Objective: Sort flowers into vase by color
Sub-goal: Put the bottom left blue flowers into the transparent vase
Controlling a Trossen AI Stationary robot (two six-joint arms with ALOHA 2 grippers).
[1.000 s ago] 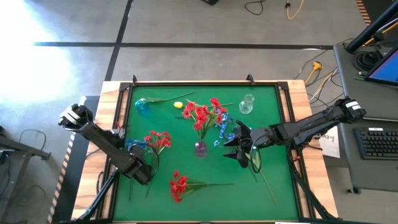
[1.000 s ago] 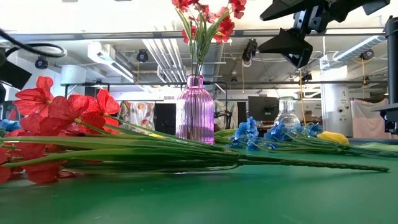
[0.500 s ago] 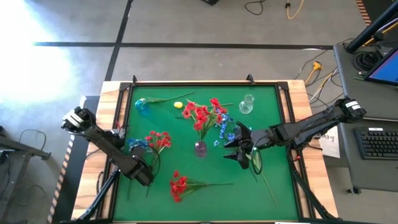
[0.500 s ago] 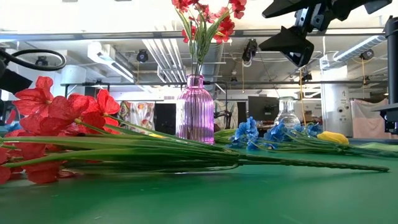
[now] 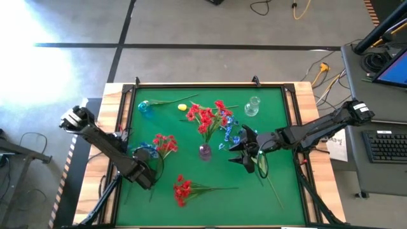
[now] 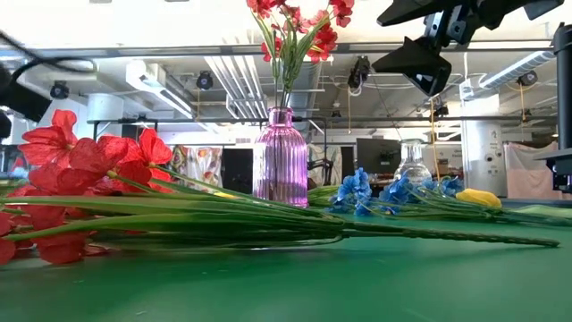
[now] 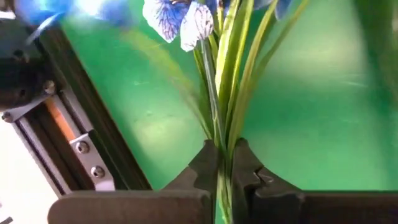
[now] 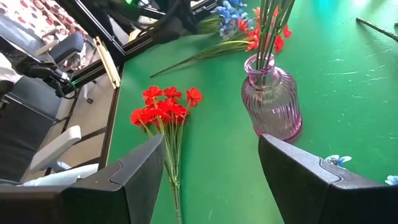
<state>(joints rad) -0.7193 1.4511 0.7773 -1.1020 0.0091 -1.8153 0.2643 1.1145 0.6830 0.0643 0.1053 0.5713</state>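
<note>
My left gripper (image 5: 145, 173) is near the table's left near area, shut on a blue-blossomed sprig (image 5: 142, 151); its blossoms (image 7: 180, 15) lie beside a loose red sprig (image 5: 165, 144). My right gripper (image 5: 244, 154) hovers open right of the purple vase (image 5: 205, 151), which stands upright with red sprigs in it (image 5: 206, 116). Another red sprig (image 5: 183, 189) lies flat on the mat near the near edge. More blue flowers (image 5: 230, 133) lie between the vase and my right gripper. A yellow bud (image 5: 182, 107) lies near the far edge. My left gripper pinches the blue sprig's bundle of green stems (image 7: 222, 163) between its two fingers, below the blossoms. The stems run forward out of the fingers to the blossoms. Whether the sprig is clear of the mat cannot be told.
A small blue vase (image 5: 144, 108) stands at the far left corner and a clear glass vase (image 5: 252, 106) at the far right. A long green stem (image 5: 270, 184) lies right of centre. The table's wooden rim (image 5: 114, 127) and black frame border the green mat.
My left arm has swayed slightly and its gripper has just shut on the stems; the blue sprig's blossoms have shifted a little toward the red sprig and have left the low view's left edge. My right gripper has kept still.
</note>
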